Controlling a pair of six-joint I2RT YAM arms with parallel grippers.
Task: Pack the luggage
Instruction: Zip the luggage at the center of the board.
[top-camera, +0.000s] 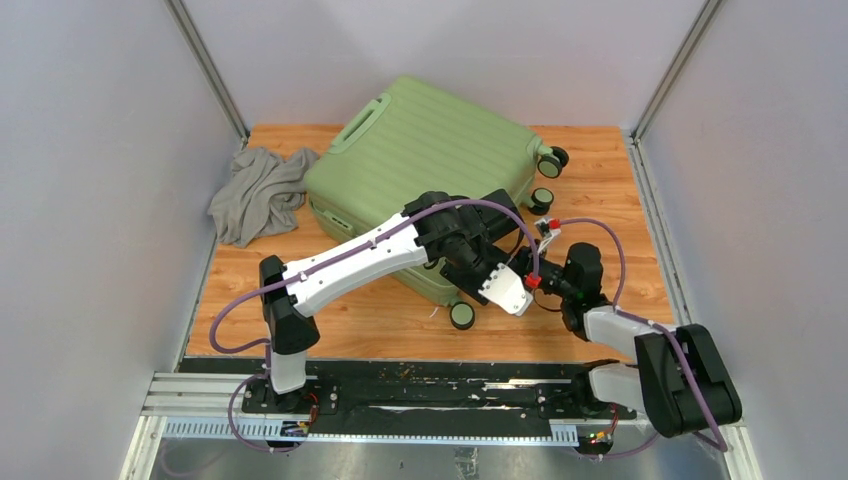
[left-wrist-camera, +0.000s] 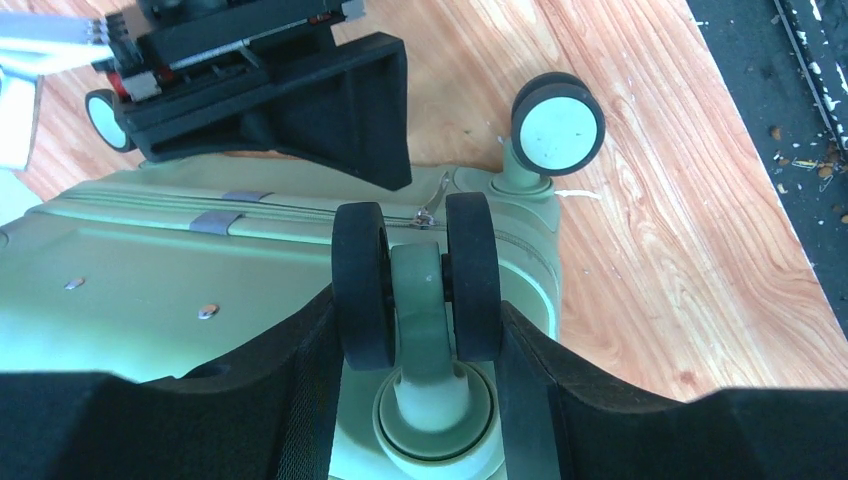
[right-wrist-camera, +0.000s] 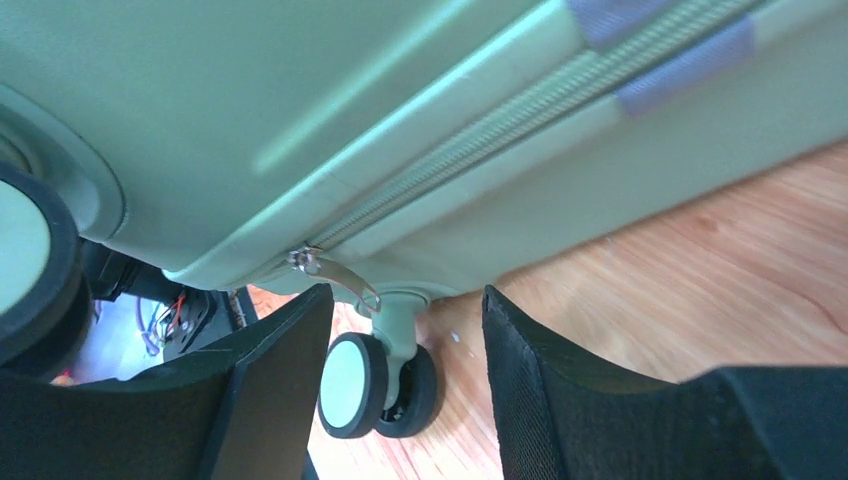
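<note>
The wooden bench (top-camera: 600, 180) carries the luggage (top-camera: 420, 150), which lies flat and zipped shut across the middle, reaching toward the far edge. Its top handle faces the far-left corner and its wheeled end faces the right edge. Both arms meet at the case's near-right corner: the left arm (top-camera: 350, 262) stretches across from the near-left corner, and the right arm (top-camera: 620, 325) bends in from the near-right corner. A crumpled grey cloth (top-camera: 258, 192) lies by the left edge, just beside the case. The left gripper (left-wrist-camera: 418, 305) is closed around a twin caster wheel (left-wrist-camera: 415, 290), with a black finger pressed against each tyre. The right gripper (right-wrist-camera: 405, 295) stands wide and holds nothing, its fingers apart just below the zip seam. The small metal zip pull (right-wrist-camera: 335, 275) hangs between them.
</note>
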